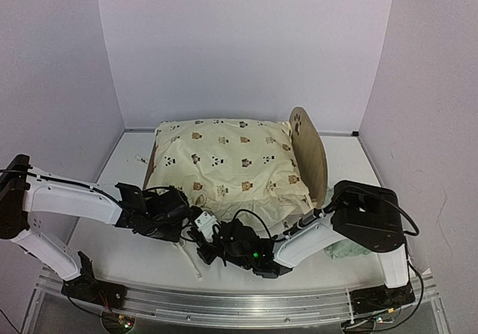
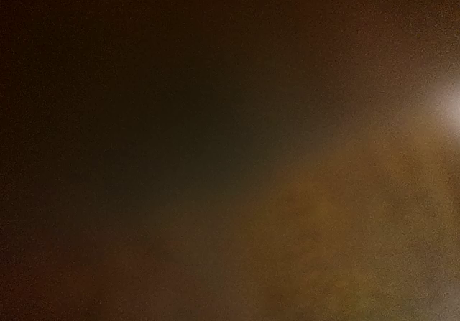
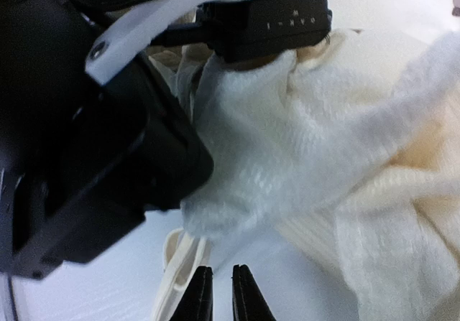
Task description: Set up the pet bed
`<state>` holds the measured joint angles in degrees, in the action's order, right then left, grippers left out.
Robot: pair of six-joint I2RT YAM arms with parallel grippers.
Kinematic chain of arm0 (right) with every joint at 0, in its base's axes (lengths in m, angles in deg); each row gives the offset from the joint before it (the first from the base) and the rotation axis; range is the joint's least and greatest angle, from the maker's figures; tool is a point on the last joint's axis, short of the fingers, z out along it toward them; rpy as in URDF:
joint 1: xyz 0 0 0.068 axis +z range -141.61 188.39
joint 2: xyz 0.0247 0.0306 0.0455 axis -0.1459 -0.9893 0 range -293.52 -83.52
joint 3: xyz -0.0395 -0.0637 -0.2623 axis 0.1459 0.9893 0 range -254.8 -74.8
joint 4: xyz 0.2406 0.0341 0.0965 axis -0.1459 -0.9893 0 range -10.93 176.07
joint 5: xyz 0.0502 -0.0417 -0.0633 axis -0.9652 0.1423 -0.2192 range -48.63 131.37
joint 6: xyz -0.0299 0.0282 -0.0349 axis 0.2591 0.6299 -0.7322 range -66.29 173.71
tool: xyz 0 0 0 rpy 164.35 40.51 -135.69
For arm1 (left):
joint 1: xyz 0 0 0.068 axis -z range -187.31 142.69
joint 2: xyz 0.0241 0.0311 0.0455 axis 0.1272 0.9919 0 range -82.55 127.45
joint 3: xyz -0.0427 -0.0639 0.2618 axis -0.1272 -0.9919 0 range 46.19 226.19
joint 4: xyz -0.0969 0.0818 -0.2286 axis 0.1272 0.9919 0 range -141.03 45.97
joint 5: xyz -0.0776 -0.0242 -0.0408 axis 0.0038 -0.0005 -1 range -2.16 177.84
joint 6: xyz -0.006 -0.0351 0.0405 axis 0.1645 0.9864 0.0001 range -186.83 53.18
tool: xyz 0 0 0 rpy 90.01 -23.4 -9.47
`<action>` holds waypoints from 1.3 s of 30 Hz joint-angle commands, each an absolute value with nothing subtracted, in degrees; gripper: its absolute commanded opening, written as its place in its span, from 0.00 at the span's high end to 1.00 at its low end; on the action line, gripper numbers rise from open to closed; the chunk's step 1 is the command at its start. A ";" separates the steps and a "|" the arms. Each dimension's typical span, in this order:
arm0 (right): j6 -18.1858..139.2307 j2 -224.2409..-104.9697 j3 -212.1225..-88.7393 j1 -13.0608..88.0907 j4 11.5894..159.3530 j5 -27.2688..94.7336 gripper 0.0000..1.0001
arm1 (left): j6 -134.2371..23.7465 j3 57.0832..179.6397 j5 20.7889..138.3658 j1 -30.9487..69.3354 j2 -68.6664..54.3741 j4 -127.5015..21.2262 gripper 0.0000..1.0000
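The pet bed shows only its arched wooden headboard [image 1: 308,151] with the paw cutout; the cream bear-print cushion [image 1: 224,162] covers the remainder. At the cushion's near edge, my left gripper [image 1: 179,208] is shut on the cushion, and fabric blacks out its wrist view. The right wrist view has that black gripper [image 3: 266,23] at the top, with white cushion fabric [image 3: 302,134] gathered up to it and hanging down. My right gripper [image 3: 221,269] [image 1: 203,246] is low over the table just in front, slightly open and empty. A cream tie strap [image 3: 176,263] lies beside its left finger.
A small mint green pillow [image 1: 349,249] lies on the table at the near right, partly behind the right arm's base. White walls close in the table on the left, back and right. The two arms sit close together at the near middle.
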<state>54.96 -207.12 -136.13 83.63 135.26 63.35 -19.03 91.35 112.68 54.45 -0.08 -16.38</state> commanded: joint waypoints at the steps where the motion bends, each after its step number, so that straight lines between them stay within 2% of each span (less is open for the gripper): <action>1: 49.19 -211.71 -143.08 83.68 133.03 69.59 0.88 | -20.35 90.65 113.05 54.13 0.23 -18.12 1.00; 9: 48.22 -217.37 -149.43 82.71 129.33 70.46 0.90 | -20.80 90.50 112.67 54.12 -0.71 -18.43 1.00; 17: 52.27 -217.23 -149.76 81.40 127.92 56.86 0.84 | -22.21 90.10 111.97 54.13 -2.54 -19.25 1.00; 22: 60.66 -216.47 -148.69 79.27 129.05 51.60 0.84 | -23.12 88.23 110.60 54.13 -5.70 -21.87 1.00; 30: 71.48 -215.72 -145.41 75.10 134.12 46.59 0.83 | -26.32 83.01 107.83 54.13 -13.92 -27.57 1.00; 39: 73.42 -215.57 -145.22 74.54 136.60 42.00 0.81 | -26.69 82.24 107.35 54.09 -13.39 -28.38 1.00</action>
<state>70.06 -216.60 -145.96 75.80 134.68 44.03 -25.50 82.80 107.89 53.88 -13.54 -25.98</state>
